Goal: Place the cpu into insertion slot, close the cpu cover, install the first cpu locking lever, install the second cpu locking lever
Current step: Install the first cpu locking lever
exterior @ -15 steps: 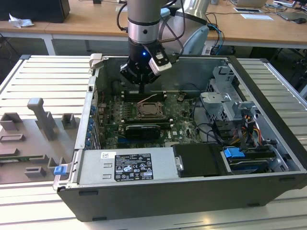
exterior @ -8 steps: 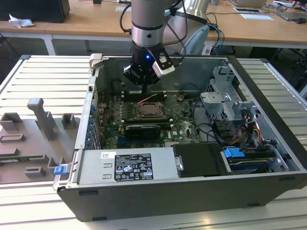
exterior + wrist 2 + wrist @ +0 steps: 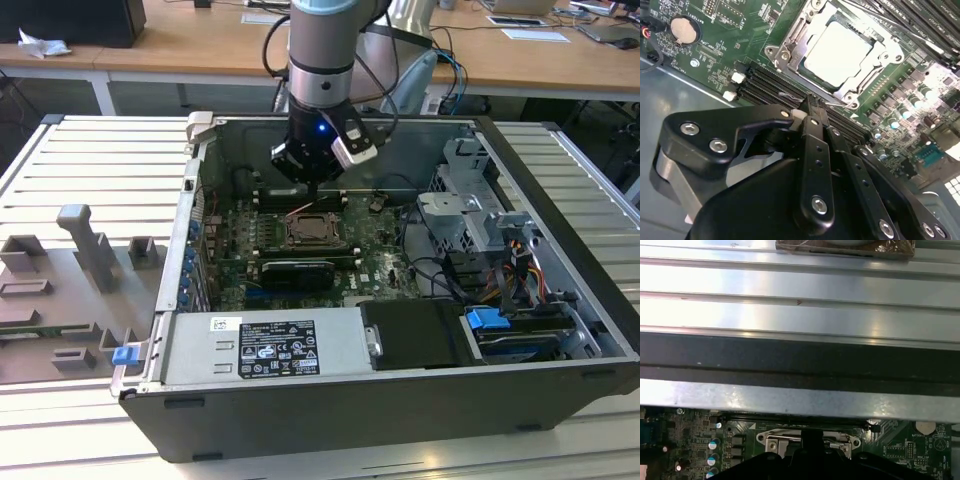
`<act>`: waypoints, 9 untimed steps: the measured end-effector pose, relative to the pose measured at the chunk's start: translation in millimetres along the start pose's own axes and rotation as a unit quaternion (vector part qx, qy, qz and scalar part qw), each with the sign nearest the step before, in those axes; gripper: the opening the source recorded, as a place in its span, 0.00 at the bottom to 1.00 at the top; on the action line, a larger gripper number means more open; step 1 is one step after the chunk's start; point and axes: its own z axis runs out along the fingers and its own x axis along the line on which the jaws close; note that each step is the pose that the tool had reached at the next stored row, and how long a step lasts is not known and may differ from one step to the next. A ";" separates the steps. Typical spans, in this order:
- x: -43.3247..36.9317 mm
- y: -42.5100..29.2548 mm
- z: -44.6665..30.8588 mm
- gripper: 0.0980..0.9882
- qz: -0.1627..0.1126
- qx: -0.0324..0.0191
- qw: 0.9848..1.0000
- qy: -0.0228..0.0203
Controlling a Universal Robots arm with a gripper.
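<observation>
**One chip seated, cover down, gripper at the socket's edge**

Nearest me in the exterior view sits the power supply along the case's front wall, with the green motherboard behind it. Mid-board is the insertion slot, and in the second wrist view the cpu lies flat inside it, its pale metal top showing through the cut-out of the cpu cover, which looks folded down over it. I judge the chip light, rigid and fragile underneath, best handled by its edges only; the cover is thin, stiff sheet metal.

My gripper hangs just on the far side of the socket in the exterior view, fingers drawn together with nothing between them, tips right beside a thin wire lever at the socket's rim. The cpu lies beyond the fingertips, not between the jaws.
</observation>
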 end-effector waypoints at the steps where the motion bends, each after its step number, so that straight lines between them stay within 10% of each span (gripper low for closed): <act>1: -0.6 0.1 0.8 0.01 0.000 0.000 1.000 0.000; 9: -4.6 0.7 6.2 0.01 0.000 -0.013 1.000 -0.001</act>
